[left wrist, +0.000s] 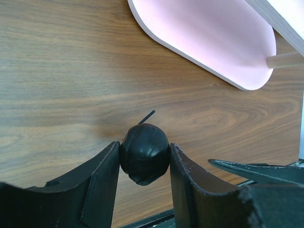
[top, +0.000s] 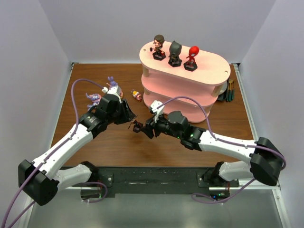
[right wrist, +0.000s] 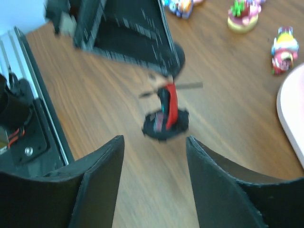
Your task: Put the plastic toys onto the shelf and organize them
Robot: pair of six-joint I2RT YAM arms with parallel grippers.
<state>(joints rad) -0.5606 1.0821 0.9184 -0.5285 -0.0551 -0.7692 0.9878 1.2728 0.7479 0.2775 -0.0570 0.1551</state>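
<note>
My left gripper (left wrist: 144,164) is shut on the round black head of the black-haired figurine (left wrist: 145,154), mid-table in the top view (top: 137,127). The right wrist view shows its red body and black base (right wrist: 166,118) well above the wood. My right gripper (right wrist: 153,156) is open and empty, a short way in front of that base and not touching it. The shelf (top: 209,78) stands at the back right. On its cream top board stand the brown-haired figurine (top: 158,46), the black-masked figurine (top: 175,53) and the red-masked figurine (top: 192,58).
Purple long-eared creatures (top: 95,99) (top: 112,81) and tiny toys (top: 137,95) lie on the table behind the left arm. The tiny toys also show in the right wrist view (right wrist: 243,14) (right wrist: 284,47). Dark tools (top: 230,90) lie right of the shelf. The shelf's pink bottom board (left wrist: 213,38) is near.
</note>
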